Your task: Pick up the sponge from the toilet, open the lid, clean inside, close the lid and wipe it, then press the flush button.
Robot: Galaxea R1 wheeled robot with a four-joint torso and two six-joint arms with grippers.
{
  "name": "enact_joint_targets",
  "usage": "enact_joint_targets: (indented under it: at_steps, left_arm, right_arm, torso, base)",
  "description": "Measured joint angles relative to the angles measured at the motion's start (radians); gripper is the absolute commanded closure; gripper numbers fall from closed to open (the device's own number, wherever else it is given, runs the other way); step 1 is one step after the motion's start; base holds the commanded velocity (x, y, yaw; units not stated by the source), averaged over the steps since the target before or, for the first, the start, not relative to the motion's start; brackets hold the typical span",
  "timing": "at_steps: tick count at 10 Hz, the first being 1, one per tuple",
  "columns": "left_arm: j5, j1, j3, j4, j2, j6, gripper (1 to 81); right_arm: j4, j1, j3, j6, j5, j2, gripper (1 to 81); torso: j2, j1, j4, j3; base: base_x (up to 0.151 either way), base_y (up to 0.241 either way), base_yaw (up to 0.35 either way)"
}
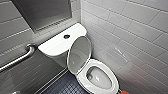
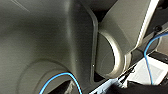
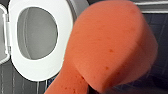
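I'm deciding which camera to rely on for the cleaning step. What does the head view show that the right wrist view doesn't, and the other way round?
Head view: the tank top with the flush button, the lid standing raised against the tank, a grab bar and the tiled walls. Right wrist view: the sponge close up, with its pitted orange-red surface. Both: the white seat around the open bowl, dark floor tiles, and the sponge, a sliver at the head view's lower edge.
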Motion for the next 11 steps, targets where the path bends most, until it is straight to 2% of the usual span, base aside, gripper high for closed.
enact_joint_targets:
  at_steps: [3,6,9,11]
  left_arm:
    - [-0.004,0.000,0.012,0.000,-0.018,0.003,1.0]
    - [-0.007,0.000,0.014,0.000,-0.012,0.003,1.0]
    - [-0.008,-0.001,0.015,0.000,-0.002,0.003,1.0]
    - [-0.010,-0.001,0.015,0.000,-0.002,0.003,1.0]
  right_arm:
    - [-0.007,-0.095,0.150,-0.004,0.036,-0.104,81.1]
    - [-0.029,-0.094,0.300,-0.011,0.049,-0.216,81.1]
    - [-0.038,0.075,0.351,-0.013,-0.042,-0.205,81.1]
    - [-0.045,0.213,0.298,-0.013,-0.143,-0.126,81.1]
  torso:
    - [0.000,0.000,0.000,0.000]
    - [0.000,0.000,0.000,0.000]
    - [0.000,0.000,0.000,0.000]
    - [0.000,0.000,0.000,0.000]
  base:
    - [0.000,0.000,0.000]
    - [0.000,0.000,0.000]
    - [0.000,0.000,0.000]
    - [0.000,0.000,0.000]
